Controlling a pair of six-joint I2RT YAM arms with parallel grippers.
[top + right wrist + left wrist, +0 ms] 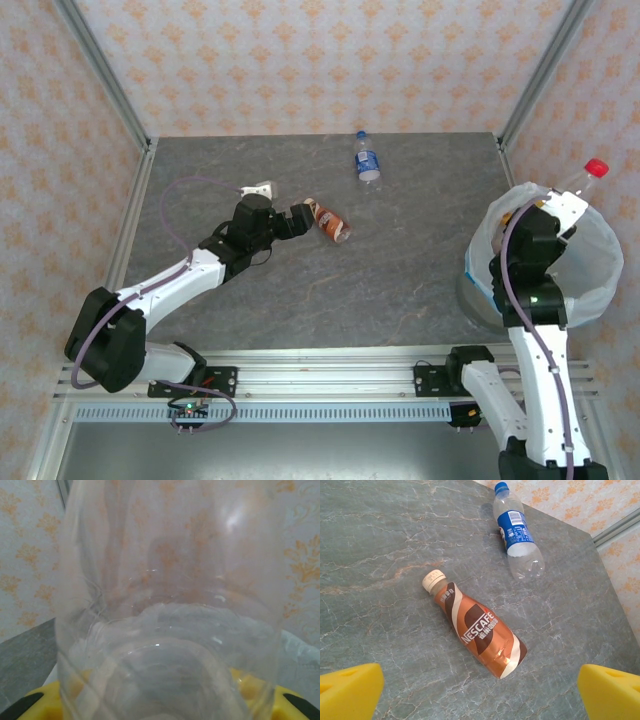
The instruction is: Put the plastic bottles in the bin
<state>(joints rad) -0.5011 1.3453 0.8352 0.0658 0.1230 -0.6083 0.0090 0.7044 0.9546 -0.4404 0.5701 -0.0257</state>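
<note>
The grey stone-pattern table carries two bottles lying flat. I read the left gripper as spread wide, just beside the cap end of the brown coffee bottle. The blue-label bottle lies farther back. The right gripper clamps a clear red-capped bottle above the bag-lined bin.
</note>
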